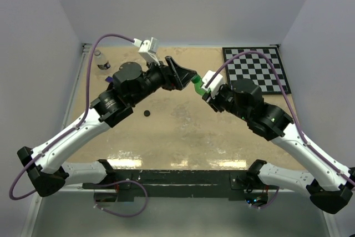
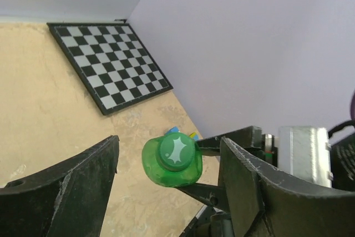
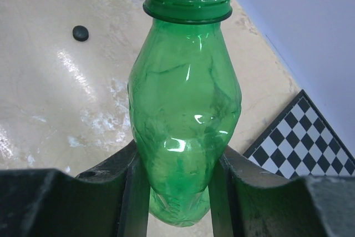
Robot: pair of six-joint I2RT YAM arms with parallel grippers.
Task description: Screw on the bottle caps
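Bright light, glare on tabletop (image 1: 127,158)

The right hand (image 1: 204,91) holds the green bottle (image 1: 197,85) just beside the left hand (image 1: 188,76).

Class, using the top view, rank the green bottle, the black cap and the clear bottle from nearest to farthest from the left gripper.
Measured from the left gripper:
1. green bottle: right at its fingertips, centre of the view.
2. black cap: lying lower left of it.
3. clear bottle: standing far left, near the back.
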